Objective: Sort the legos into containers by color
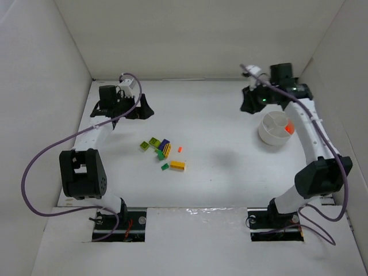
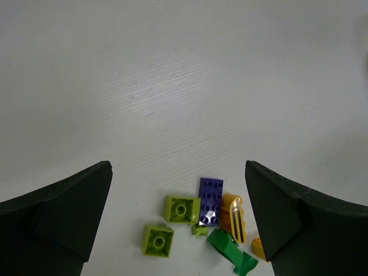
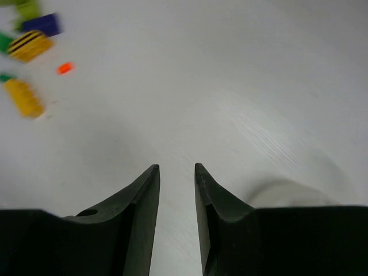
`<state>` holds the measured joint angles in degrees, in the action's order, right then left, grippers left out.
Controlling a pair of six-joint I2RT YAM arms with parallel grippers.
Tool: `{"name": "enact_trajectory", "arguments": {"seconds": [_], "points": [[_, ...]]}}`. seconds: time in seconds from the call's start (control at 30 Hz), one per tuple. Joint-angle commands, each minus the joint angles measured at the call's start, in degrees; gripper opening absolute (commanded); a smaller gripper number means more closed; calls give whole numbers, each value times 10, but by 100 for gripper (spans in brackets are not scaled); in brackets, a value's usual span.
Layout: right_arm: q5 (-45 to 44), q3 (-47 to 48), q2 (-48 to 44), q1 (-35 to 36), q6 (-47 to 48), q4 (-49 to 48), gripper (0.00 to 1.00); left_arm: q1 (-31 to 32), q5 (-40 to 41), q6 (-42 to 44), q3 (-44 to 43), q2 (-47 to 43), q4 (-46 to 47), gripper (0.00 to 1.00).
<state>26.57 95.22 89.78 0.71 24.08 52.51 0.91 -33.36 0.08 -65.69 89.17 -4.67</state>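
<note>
Arm bases (image 1: 121, 221), white table (image 1: 230, 172), scattered legos (image 1: 178, 165), white walls (image 1: 190, 34)

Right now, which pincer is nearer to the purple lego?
Left. The left pincer hovers closer to the purple lego; the right pincer is far off, by the white bowl.

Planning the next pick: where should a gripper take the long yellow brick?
Probably from straight above, closing across its two long sides: the yellow brick lies flat with both long sides bare, and a dark green piece sits close by one end.
</note>
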Motion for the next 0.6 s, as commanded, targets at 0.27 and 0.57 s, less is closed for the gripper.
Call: {"name": "enact_trajectory", "arguments": {"seconds": [0.27, 0.57], "points": [[90, -26, 82, 299, 329, 12, 31, -128, -96, 39, -7, -35, -107, 100], [71, 92, 247, 363, 576, 114, 24, -138, -70, 70, 60, -136, -112, 100]]}}
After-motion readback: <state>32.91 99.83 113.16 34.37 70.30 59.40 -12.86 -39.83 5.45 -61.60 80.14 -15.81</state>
